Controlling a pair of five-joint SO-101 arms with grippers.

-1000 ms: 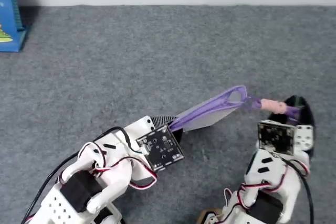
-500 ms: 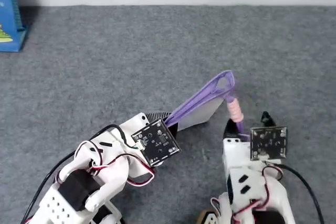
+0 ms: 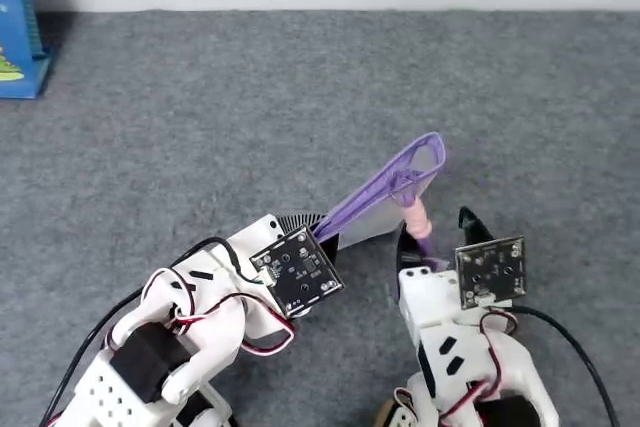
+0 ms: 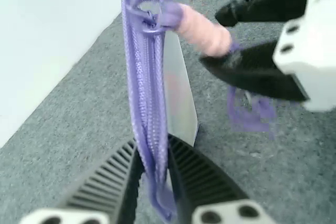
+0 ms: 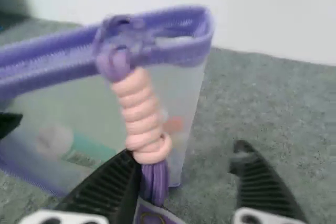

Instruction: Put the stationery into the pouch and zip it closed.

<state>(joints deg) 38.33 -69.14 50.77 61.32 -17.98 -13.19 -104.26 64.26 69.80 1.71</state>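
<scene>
Pouch (image 3: 385, 192) is clamped at one end in the left gripper (image 4: 152, 166). Both black fingers are pressed tight on the purple zip edge, and the clear side panel hangs below it over the grey mat (image 3: 200, 97). Zip slider (image 5: 118, 40) is at the pouch's other end, far from that grip. The pink coiled pull (image 5: 139, 114) dangles off it with a purple tassel (image 4: 252, 114) at the tip. Right gripper (image 5: 184, 153) is just beside that end of the pouch with its fingers spread wide apart. The pull leans on one finger and the other finger is well clear of it, so nothing's pinched. Some teal and white stationery (image 5: 79, 148) shows through the clear panel, down inside the pouch. Blue box (image 3: 15, 37) is way off from the pouch, at the mat's corner.
</scene>
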